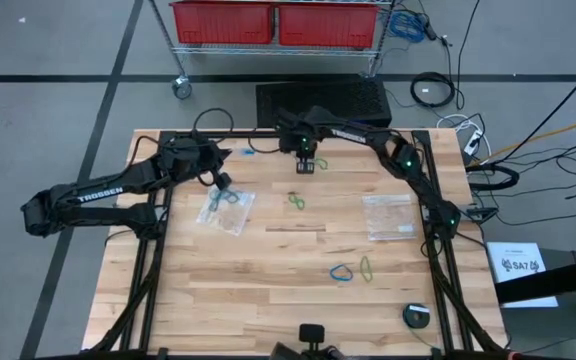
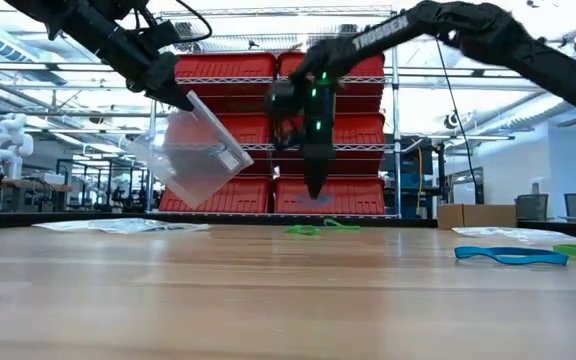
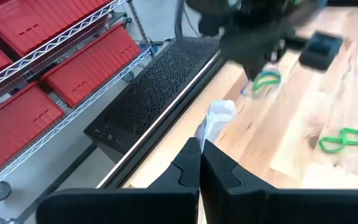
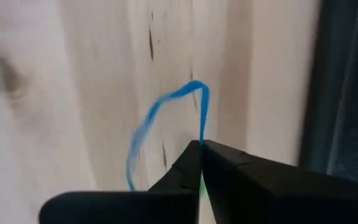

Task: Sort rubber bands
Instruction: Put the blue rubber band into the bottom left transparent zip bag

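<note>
Robotics lab: wire shelving [image 2: 268, 130], red bins [image 1: 278, 22]

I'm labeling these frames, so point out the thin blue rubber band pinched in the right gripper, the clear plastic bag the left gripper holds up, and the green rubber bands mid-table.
Thin blue rubber band [image 4: 166, 99]: right wrist view, top of loop.
Clear plastic bag [image 2: 193, 150]: low view, bag's middle.
Green rubber bands [image 1: 296, 201]: high view, where the loops meet.
</note>
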Controlling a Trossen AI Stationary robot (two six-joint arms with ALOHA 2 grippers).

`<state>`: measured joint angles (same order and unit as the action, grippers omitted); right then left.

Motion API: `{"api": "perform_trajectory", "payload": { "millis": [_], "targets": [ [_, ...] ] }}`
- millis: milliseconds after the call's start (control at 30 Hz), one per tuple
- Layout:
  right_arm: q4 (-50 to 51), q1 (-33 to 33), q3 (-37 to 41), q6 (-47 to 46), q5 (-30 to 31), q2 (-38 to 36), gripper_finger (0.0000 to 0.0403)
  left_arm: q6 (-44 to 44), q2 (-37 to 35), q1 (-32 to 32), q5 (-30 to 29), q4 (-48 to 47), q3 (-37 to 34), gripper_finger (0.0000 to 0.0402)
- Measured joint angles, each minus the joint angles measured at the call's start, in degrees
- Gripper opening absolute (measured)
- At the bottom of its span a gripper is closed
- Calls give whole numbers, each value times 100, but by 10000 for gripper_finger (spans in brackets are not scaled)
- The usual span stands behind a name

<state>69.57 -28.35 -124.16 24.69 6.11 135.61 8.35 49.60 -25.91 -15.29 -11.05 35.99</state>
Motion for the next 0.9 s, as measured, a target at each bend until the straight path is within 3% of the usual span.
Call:
{"api": "perform_trajectory", "payload": {
  "millis": [300, 567, 700, 900],
  "targets": [
    [33, 348, -5, -296, 130, -1442, 0, -53, 0, 4, 638, 182, 0, 2],
    [-531, 1451, -7, -575, 1676, -2269, 0, -232, 28, 8, 1700, 1085, 0, 2],
    [-864, 2064, -7, -573, 2567, -2295, 0, -508, 31, 8, 1826, 1384, 0, 2],
    [-1365, 2513, -8, -394, 2988, -2240, 0, -662, 31, 71, 1991, 1557, 0, 2]
  ]
}}
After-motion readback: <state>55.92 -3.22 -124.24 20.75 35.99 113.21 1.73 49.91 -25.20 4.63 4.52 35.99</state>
